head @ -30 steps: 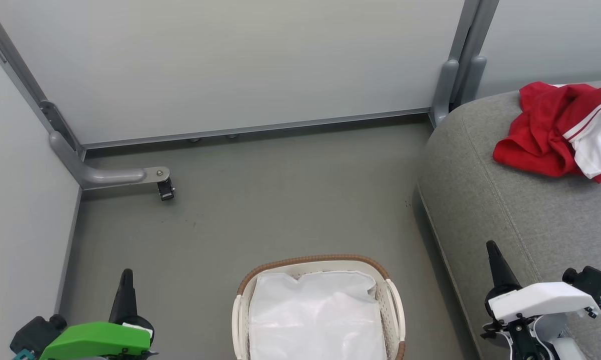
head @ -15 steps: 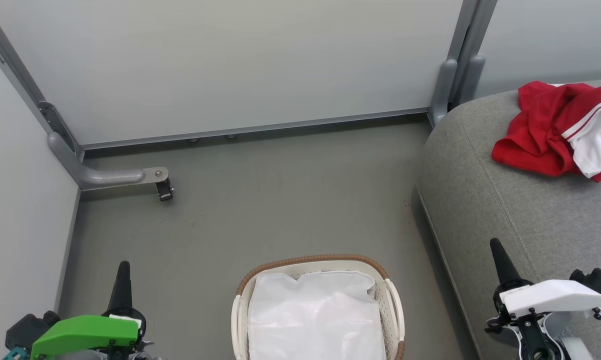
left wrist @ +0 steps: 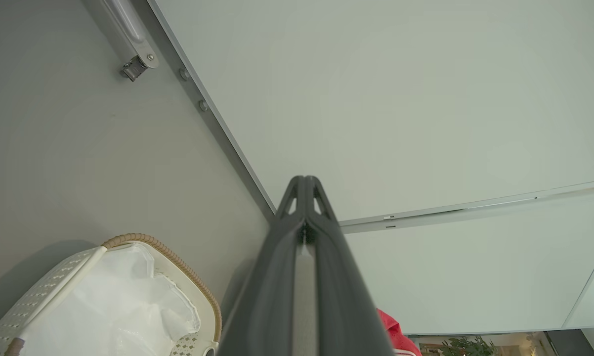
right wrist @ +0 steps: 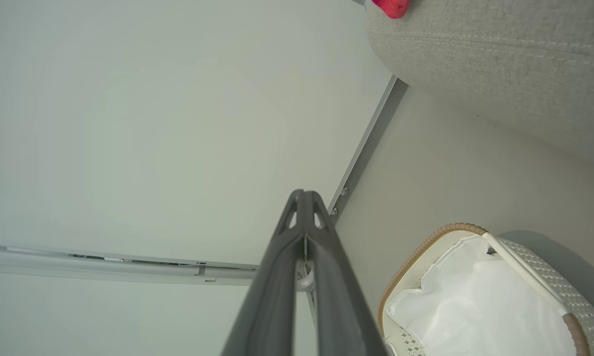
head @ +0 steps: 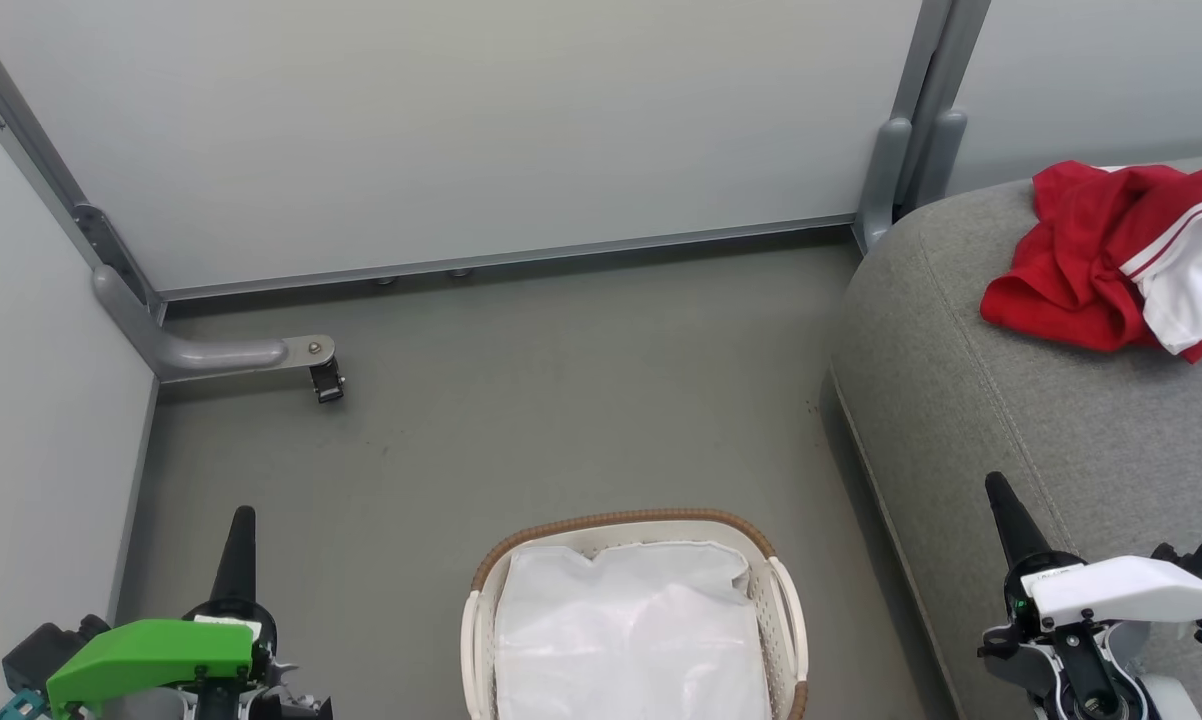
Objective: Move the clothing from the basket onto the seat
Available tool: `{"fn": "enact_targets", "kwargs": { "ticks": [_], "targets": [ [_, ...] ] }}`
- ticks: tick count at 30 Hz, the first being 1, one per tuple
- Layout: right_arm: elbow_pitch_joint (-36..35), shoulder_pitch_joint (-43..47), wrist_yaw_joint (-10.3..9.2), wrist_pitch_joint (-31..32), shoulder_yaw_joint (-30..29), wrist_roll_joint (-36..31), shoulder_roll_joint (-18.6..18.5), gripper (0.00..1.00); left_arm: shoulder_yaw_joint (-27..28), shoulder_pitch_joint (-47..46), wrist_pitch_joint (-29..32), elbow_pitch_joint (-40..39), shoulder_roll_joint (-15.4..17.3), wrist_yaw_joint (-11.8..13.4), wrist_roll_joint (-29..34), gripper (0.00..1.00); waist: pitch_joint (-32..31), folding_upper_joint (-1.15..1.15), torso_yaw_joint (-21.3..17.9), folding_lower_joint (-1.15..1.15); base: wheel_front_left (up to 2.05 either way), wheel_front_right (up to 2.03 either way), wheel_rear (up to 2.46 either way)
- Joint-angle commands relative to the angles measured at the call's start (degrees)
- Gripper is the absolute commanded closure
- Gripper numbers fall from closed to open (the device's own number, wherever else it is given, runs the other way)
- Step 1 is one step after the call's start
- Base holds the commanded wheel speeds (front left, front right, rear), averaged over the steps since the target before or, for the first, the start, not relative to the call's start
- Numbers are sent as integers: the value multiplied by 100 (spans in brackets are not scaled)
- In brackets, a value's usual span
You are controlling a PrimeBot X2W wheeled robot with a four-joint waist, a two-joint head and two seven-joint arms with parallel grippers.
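Left gripper (head: 242,516): clenched, empty.
Right gripper (head: 996,487): clenched, empty.
Clothing (head: 1086,250): on seat (head: 1001,420), well ahead of right gripper; right part cut off.
Basket (head: 621,521): between the grippers; near end cut off.

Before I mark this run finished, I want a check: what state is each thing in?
Red fabric clothing with white panels: crumpled, lying on the grey woven-fabric sofa seat.
Oval white perforated plastic basket with brown woven rim: upright on the floor, white cloth liner showing, no clothing seen inside.
Left gripper: shut, holding nothing.
Right gripper: shut, holding nothing.
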Motion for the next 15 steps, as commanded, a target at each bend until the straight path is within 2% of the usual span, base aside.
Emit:
{"fn": "enact_targets", "kwargs": {
  "ticks": [1,15],
  "targets": [
    [-59,-98,-2,30,-37,148,-39,100,39,-145,45,-59,27,-29,-141,100,0,0,-2,0,0,0,0],
    [-94,-108,-2,206,-130,770,-41,100,110,-233,211,-71,30,-48,-748,100,0,0,-20,0,0,0,0]
  ]
}}
